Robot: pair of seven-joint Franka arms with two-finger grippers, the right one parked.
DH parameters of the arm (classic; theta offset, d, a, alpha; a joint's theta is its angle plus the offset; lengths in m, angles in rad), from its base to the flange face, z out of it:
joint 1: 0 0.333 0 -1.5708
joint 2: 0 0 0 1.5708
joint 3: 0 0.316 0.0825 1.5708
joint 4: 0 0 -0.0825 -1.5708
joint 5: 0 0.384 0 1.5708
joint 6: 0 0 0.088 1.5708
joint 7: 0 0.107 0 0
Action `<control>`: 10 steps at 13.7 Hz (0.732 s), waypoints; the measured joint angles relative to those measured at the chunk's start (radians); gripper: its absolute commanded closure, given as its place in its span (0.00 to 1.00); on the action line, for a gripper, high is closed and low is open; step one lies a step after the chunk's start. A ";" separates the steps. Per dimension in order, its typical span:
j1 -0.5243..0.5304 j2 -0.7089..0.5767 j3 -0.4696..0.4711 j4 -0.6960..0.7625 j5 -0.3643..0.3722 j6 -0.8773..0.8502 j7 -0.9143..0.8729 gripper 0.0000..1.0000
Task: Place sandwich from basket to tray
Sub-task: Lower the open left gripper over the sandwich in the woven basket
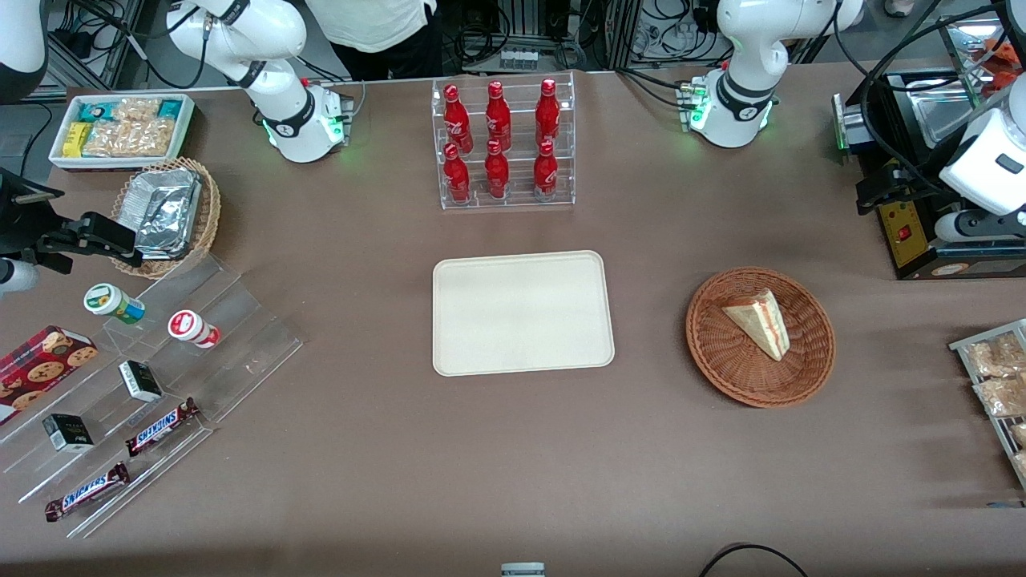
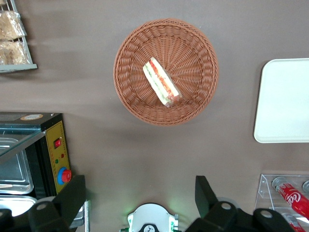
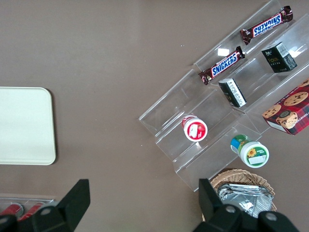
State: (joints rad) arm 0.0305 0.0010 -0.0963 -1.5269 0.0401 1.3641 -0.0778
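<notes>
The sandwich (image 1: 757,322), a pale bread wedge with a red-orange filling, lies in the round reddish-brown wicker basket (image 1: 721,377). The cream tray (image 1: 521,312) lies bare beside the basket, toward the parked arm's end. My left gripper (image 1: 872,192) hangs open and empty, high above the table, farther from the front camera than the basket and toward the working arm's end. The left wrist view shows its fingers (image 2: 72,195) wide apart with a white arm base seen between them, well clear of the basket (image 2: 193,43), the sandwich (image 2: 161,82) and the tray (image 2: 285,101).
A clear rack of red bottles (image 1: 501,144) stands farther back than the tray. A black machine with a yellow panel (image 1: 914,232) sits under the gripper. A wire rack of snack packets (image 1: 998,377) lies at the working arm's end. The foil-lined basket (image 1: 164,212) and acrylic steps (image 1: 136,385) are at the parked arm's end.
</notes>
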 measured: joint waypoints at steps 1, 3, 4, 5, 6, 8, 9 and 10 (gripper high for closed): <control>0.000 0.000 0.000 0.000 0.000 -0.011 0.002 0.00; 0.000 0.006 -0.001 0.000 0.000 -0.034 0.002 0.00; 0.001 0.013 0.000 -0.002 0.000 -0.034 0.002 0.00; 0.002 0.025 0.000 -0.008 0.002 -0.033 0.002 0.00; 0.003 0.038 0.002 -0.024 0.007 -0.019 0.002 0.00; 0.004 0.056 0.004 -0.105 0.021 0.079 0.001 0.00; 0.005 0.061 0.004 -0.158 0.026 0.138 -0.006 0.00; 0.005 0.065 0.005 -0.209 0.028 0.195 -0.019 0.00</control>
State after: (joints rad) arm 0.0356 0.0661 -0.0916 -1.7361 0.0677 1.5586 -0.0968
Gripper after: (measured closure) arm 0.000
